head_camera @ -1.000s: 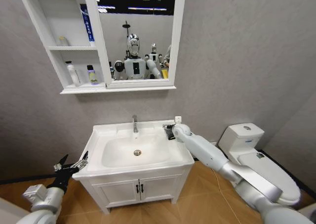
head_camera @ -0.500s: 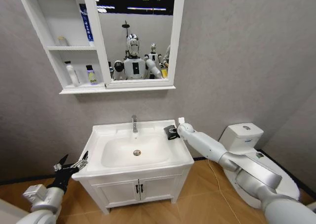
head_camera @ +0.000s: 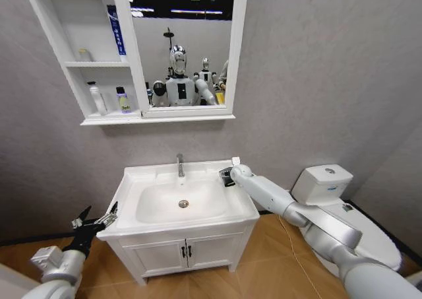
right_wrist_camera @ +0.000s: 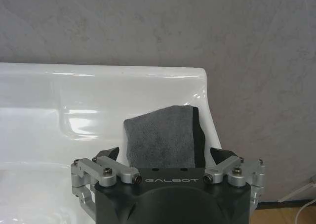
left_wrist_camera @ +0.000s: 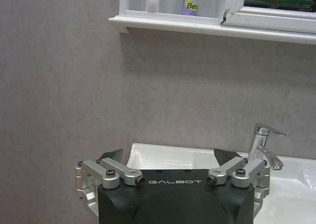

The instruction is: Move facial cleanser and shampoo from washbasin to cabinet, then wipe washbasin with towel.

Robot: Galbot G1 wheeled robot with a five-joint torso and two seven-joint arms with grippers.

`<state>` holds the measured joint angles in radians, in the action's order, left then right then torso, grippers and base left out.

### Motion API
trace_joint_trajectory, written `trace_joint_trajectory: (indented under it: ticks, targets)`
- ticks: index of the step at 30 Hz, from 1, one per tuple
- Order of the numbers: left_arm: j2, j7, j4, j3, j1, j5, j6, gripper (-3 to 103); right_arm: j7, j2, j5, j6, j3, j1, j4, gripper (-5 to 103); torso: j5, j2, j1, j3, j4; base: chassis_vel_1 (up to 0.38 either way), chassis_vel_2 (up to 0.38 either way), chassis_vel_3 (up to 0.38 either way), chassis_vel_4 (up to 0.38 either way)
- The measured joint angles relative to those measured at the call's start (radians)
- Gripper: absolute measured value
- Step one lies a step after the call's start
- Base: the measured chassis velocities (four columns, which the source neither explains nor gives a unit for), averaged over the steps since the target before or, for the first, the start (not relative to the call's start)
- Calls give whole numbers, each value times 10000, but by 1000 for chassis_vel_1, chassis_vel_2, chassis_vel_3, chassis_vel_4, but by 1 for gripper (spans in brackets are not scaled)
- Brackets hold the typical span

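We are holding our left hand [head_camera: 95, 222] low, just off the front left corner of the washbasin [head_camera: 132, 230], its fingers [left_wrist_camera: 109, 156] spread apart and grasping nothing. Across the bowl, we are reaching our right hand [head_camera: 227, 175] to the back right corner of the washbasin top, where the towel [right_wrist_camera: 163, 143] is lying folded on the white rim near the wall; the right fingers [right_wrist_camera: 107, 153] are standing released on either side of the cloth, not clenched on it. Farther up, the cabinet [head_camera: 86, 68] is hanging on the wall, with a purple-labelled bottle [head_camera: 123, 101] and a white bottle [head_camera: 97, 98] standing on its lowest shelf
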<state>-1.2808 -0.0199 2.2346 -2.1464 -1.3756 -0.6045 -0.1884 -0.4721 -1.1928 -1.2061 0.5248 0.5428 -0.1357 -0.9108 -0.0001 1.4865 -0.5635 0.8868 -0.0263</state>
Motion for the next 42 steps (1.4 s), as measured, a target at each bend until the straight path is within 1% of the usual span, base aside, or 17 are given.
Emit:
trace_joint_trajectory:
  ticks: [6, 8, 16, 18, 19, 22, 26, 30, 38, 42]
  targets:
    - [0, 0, 0, 0, 0, 0, 0, 100, 151, -26, 229, -23, 10, -36, 318, 100, 1, 0, 0, 0, 0, 0, 0, 0, 0]
    - [0, -1, 0, 0, 0, 0, -1, 100, 273, -23, 277, -35, -2, -73, 413, 100, -2, 1, 0, -1, -2, 0, 0, 0, 0]
    - [0, -1, 0, 0, 0, 0, -1, 100, 366, -187, 575, -96, -120, -133, 563, 100, -1, 0, 0, 0, -8, 0, 0, 0, 0]
    - [0, -1, 0, 0, 0, 0, -1, 100, 378, -253, 741, -132, -123, -104, 585, 100, 0, 0, 0, 0, -5, 0, 0, 0, 0]
    - [0, -1, 0, 0, 0, 0, -1, 100, 409, -306, 987, -177, -108, -68, 620, 100, 5, 0, 0, 0, 1, 0, 0, 0, 0]
    - [0, -1, 0, 0, 0, 0, -1, 100, 380, -337, 1212, -211, -87, 1, 568, 100, 2, 0, 0, 0, 3, 0, 0, 0, 0]
    - [0, 1, 0, 0, 0, 0, -1, 100, 352, -344, 1168, -211, 5, 61, 500, 100, 1, 0, 0, 0, 0, 0, 0, 0, 0]
    - [0, 1, 0, 0, 0, 0, -1, 100, 351, -538, 1018, -203, 40, 88, 767, 100, 2, 0, -1, 1, 1, 0, 0, 0, 0]
    - [0, 1, 0, 0, 0, 0, -1, 100, 379, -579, 1020, -199, 57, 17, 839, 100, 1, 0, 0, 1, -1, 0, 0, 0, 0]
    - [0, 1, 0, 0, 0, 0, -1, 100, 441, -588, 1007, -86, 51, 9, 882, 100, 1, 0, 0, 0, 0, 0, 0, 0, 0]
